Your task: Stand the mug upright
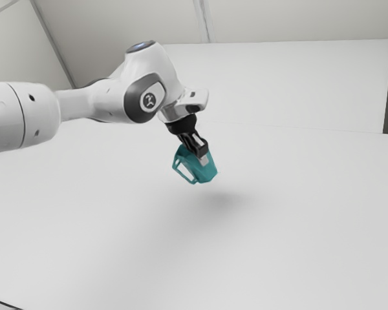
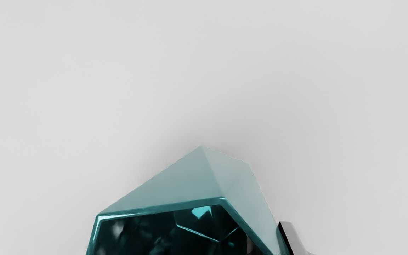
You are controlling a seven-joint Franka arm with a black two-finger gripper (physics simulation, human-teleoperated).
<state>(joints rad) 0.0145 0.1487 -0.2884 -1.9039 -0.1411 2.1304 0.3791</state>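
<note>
though tilted, mug in gripper

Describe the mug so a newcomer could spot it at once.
Follow the white arm from the exterior view's left to its black gripper. The faceted mug is held tilted there, above the white table. Its teal color and angular handle set it apart from both.
</note>
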